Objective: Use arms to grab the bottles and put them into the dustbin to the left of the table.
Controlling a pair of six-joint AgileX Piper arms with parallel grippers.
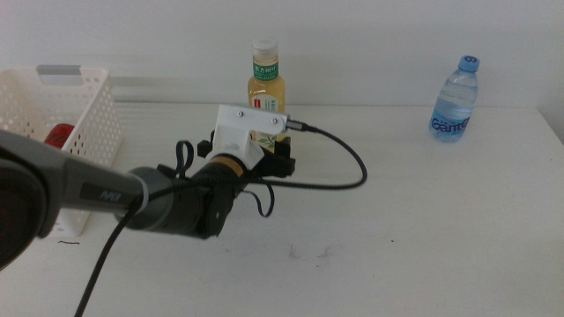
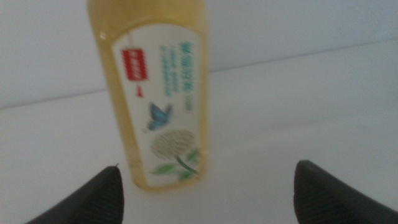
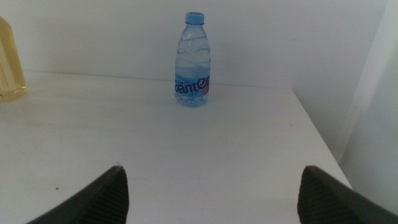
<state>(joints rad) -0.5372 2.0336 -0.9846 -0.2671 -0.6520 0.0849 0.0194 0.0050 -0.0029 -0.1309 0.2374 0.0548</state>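
Middle view is showing my left gripper (image 1: 280,158) reaching out low over the table (image 1: 423,220), and the tea bottle (image 1: 265,84) is standing straight up just ahead of it. In the left wrist view, the jaws are spread wide, and the bottle is sitting ahead of them but off toward one jaw, not in the middle of the gap. I think that is the thing to fix: the hand needs sliding sideways a little before it is pushing forward, or one jaw may bump the bottle and knock it over. The bottle is tall and thin, so it could tip easily. The dustbin (image 1: 79,114) is waiting off to the side of this arm, with something red already inside it. There is lots of open table around the hand. My right gripper (image 3: 211,196) is waiting with its jaws wide too, and the water bottle (image 3: 193,59) is standing far ahead of it, close to the table's side edge.
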